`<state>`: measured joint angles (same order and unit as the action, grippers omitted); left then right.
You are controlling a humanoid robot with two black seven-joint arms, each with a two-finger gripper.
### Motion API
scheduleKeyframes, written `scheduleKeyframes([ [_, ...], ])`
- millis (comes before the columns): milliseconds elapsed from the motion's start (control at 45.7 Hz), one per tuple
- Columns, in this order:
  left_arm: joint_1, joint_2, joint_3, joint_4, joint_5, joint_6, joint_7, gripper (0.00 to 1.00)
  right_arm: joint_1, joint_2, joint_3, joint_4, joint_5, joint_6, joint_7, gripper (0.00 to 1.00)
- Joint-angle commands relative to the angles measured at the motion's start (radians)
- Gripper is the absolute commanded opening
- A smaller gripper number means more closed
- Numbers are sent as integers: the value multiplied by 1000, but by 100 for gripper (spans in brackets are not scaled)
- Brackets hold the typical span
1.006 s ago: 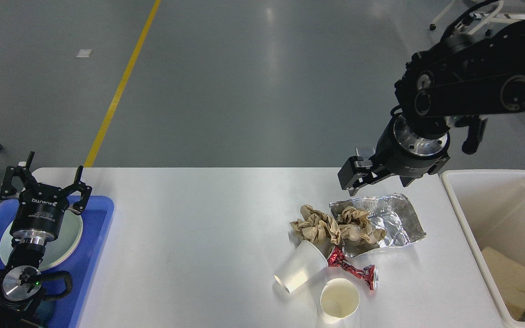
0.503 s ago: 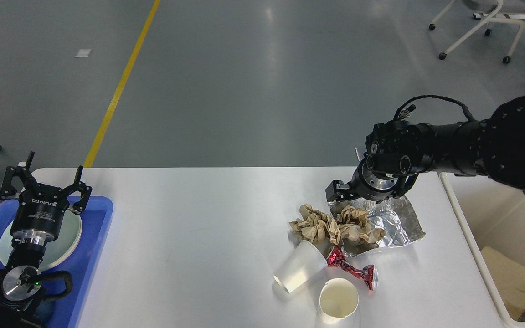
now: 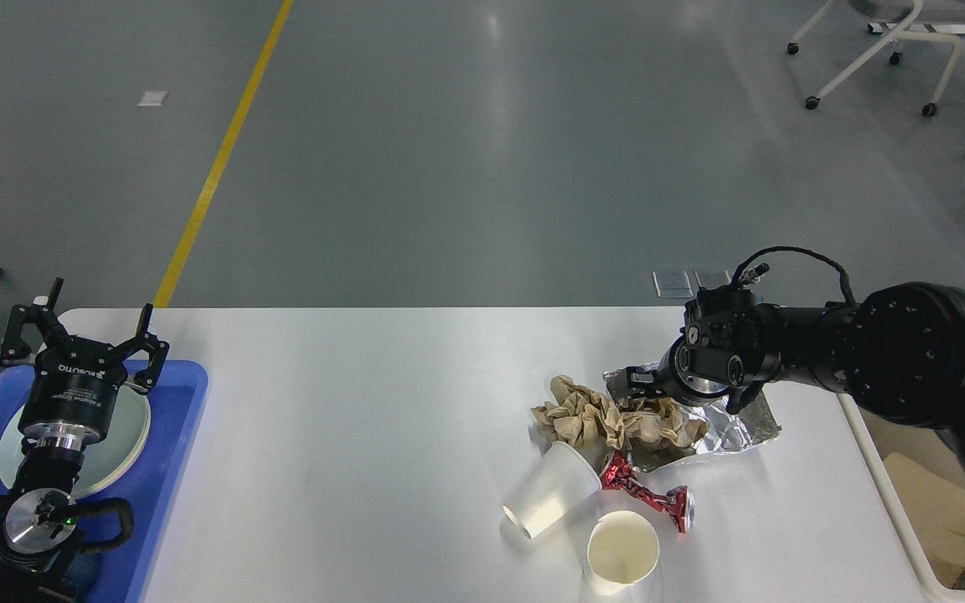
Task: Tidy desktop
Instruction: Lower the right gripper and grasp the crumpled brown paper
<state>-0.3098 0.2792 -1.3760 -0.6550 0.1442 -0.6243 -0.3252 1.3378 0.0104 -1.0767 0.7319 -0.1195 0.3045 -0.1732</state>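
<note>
The white desktop (image 3: 365, 402) carries a litter pile right of centre: two crumpled brown paper wads (image 3: 583, 414), a sheet of silver foil (image 3: 742, 427), a crushed red can (image 3: 650, 498), a paper cup on its side (image 3: 549, 501) and an upright paper cup (image 3: 623, 557). My right gripper (image 3: 635, 383) is low over the far edge of the foil and the right paper wad. Its fingers are dark and I cannot tell them apart. My left gripper (image 3: 85, 325) is open and empty above the blue tray.
A blue tray (image 3: 172, 469) with a white plate (image 3: 126, 427) sits at the desktop's left end under my left arm. A cream bin (image 3: 889, 502) holding some brown paper stands past the right end. A chair base (image 3: 868, 50) stands on the floor far right.
My right arm has swung down and slightly left, from high above the table's far edge to the foil and paper wad. The left arm has not moved.
</note>
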Motion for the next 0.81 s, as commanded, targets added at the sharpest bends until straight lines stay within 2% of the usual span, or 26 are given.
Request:
scheduleKeyframes([
  [0,0,0,0,0,0,0,0,97,-37,2,1,-20,0,-41,0,100],
  [372,0,0,0,0,0,0,0,97,-92,20,11,-42,0,-73,0,100],
  [503,0,0,0,0,0,0,0,97,-94,23,12,-42,0,-74,-2,90],
  [656,0,0,0,0,0,0,0,97,-94,23,12,-42,3,-84,-2,70],
  [787,0,0,0,0,0,0,0,97,-95,23,9,-42,1,-84,-2,29],
])
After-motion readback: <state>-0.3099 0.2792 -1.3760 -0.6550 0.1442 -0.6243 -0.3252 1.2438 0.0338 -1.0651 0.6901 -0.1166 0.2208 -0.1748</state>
